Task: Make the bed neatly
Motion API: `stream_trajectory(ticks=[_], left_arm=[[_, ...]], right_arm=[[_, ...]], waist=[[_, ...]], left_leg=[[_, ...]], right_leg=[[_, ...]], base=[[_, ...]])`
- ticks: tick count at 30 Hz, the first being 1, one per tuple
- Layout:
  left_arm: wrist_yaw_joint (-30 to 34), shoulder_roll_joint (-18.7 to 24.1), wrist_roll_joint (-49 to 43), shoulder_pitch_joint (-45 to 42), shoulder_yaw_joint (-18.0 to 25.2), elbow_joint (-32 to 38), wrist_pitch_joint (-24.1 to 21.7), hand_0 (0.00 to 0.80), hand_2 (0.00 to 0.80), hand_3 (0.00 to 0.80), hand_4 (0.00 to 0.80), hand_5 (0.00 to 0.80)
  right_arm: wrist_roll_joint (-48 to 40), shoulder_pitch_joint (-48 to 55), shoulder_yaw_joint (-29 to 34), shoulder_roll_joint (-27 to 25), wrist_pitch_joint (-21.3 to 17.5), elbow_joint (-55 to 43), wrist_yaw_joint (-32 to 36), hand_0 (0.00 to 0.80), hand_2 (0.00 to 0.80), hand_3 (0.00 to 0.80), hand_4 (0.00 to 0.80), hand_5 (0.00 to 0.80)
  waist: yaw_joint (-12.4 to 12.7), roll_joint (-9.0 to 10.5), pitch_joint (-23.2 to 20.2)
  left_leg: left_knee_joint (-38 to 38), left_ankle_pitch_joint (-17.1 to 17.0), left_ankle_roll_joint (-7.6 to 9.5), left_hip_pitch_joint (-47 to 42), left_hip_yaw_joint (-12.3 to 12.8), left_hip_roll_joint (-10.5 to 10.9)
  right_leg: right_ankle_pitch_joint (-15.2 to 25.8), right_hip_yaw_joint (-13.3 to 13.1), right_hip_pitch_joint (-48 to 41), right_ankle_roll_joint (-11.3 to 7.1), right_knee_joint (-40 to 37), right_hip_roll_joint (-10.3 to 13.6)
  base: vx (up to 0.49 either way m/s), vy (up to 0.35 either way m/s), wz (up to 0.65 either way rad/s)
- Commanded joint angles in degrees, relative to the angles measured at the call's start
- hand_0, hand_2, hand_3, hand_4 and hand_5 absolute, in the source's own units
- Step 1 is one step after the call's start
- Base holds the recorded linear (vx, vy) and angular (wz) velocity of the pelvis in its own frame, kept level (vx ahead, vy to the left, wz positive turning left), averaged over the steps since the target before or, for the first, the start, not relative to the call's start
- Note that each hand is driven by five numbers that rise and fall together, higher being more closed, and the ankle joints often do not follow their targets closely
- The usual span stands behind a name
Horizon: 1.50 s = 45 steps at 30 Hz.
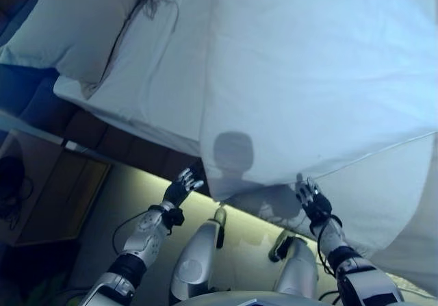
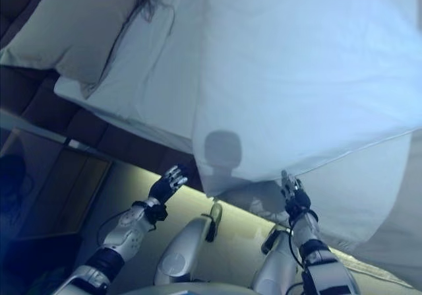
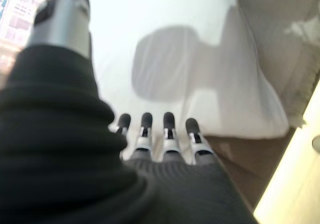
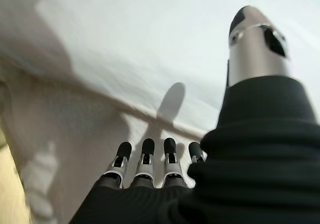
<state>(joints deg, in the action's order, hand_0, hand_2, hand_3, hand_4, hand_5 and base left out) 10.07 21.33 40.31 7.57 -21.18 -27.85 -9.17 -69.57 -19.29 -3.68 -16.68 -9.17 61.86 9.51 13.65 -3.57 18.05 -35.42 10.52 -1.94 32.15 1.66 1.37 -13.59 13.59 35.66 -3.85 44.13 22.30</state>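
A white duvet [image 1: 321, 73] covers most of the bed, its near edge hanging over the bed's side in front of me. A white pillow [image 1: 75, 25] lies at the head of the bed, upper left, on the white sheet [image 1: 150, 80]. My left hand [image 1: 182, 186] is open, fingers straight, just short of the bed's side, left of the duvet's hanging corner; it also shows in the left wrist view [image 3: 160, 134]. My right hand [image 1: 309, 198] is open at the duvet's lower edge, holding nothing; it also shows in the right wrist view [image 4: 155, 159].
A dark headboard [image 1: 27, 94] runs along the upper left. A wooden bedside table [image 1: 48, 189] stands at the left, with a dark cable on it. A lit strip of floor [image 1: 130, 203] runs along the bed's base.
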Motion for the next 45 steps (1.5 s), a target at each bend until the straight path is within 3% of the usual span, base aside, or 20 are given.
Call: stream_trajectory(ticks=[1,10,20,29,35,37,45], left_arm=[[-0.4,0.5,1.9,-0.6,2.0,4.6,-1.9,0.0,0.0,0.0,0.0,0.0],[0.5,0.4,3.4,-0.1,-0.1,4.2,-3.6,0.0,0.0,0.0,0.0,0.0],[0.9,1.8,3.8,-1.7,-0.3,5.5,-1.3,0.0,0.0,0.0,0.0,0.0],[4.2,3.1,3.3,-3.4,-0.6,3.9,2.3,0.0,0.0,0.0,0.0,0.0],[4.0,3.5,0.8,-3.9,-0.4,2.2,4.0,0.0,0.0,0.0,0.0,0.0],[4.0,3.3,-0.2,-4.4,-0.1,1.5,4.2,0.0,0.0,0.0,0.0,0.0],[3.8,2.0,-2.1,-5.0,0.3,-0.2,3.1,0.0,0.0,0.0,0.0,0.0]], right_arm=[[-5.4,3.2,3.2,-2.5,-1.1,0.6,3.9,0.0,0.0,0.0,0.0,0.0],[-10.0,-0.2,8.3,-7.5,3.3,6.2,8.4,0.0,0.0,0.0,0.0,0.0],[-6.2,0.5,10.1,-11.3,3.5,6.6,8.7,0.0,0.0,0.0,0.0,0.0],[-3.0,-1.0,13.2,-15.4,8.0,8.2,6.1,0.0,0.0,0.0,0.0,0.0],[-2.7,0.1,14.1,-13.3,9.9,6.9,6.6,0.0,0.0,0.0,0.0,0.0],[-2.5,1.0,14.0,-12.2,10.3,6.3,6.1,0.0,0.0,0.0,0.0,0.0],[-4.3,3.1,12.6,-7.5,9.9,5.9,4.6,0.0,0.0,0.0,0.0,0.0]], waist=[[1.9,-0.62,-0.6],[2.7,-2.16,0.4],[2.7,-2.4,0.4],[4.9,-0.44,-0.8],[6.3,1.94,-1.9],[6.4,2.62,-1.9],[6.4,2.91,-1.5]], left_leg=[[-8.9,4.2,2.45,6.1,0.6,-1.0],[-11.7,3.3,2.59,12.9,-1.1,0.8],[-13.8,4.0,2.67,13.4,-0.7,0.7],[-12.7,4.9,2.42,8.3,-0.6,0.8],[-12.7,5.6,2.5,4.9,-0.7,0.7],[-11.4,3.4,2.75,4.1,-0.6,0.9],[-7.7,1.2,2.63,1.3,-0.4,0.6]], right_leg=[[11.5,-3.8,4.7,-4.63,-1.1,1.0],[10.4,-5.3,12.1,-5.09,3.9,-0.4],[10.6,-6.3,13.4,-5.81,5.8,-0.3],[12.1,-5.6,8.7,-6.91,3.9,1.3],[13.2,-5.3,5.4,-7.6,3.5,2.4],[15.1,-4.6,4.4,-6.89,2.1,2.9],[16.5,-3.6,0.4,-7.8,-1.7,2.6]], base=[[0.051,-0.012,0.1],[-0.005,-0.032,0.16],[0.072,0.005,0.13],[0.145,0.032,0.09],[0.15,-0.007,0.2],[0.06,-0.003,-0.03],[0.013,-0.004,0.15]])
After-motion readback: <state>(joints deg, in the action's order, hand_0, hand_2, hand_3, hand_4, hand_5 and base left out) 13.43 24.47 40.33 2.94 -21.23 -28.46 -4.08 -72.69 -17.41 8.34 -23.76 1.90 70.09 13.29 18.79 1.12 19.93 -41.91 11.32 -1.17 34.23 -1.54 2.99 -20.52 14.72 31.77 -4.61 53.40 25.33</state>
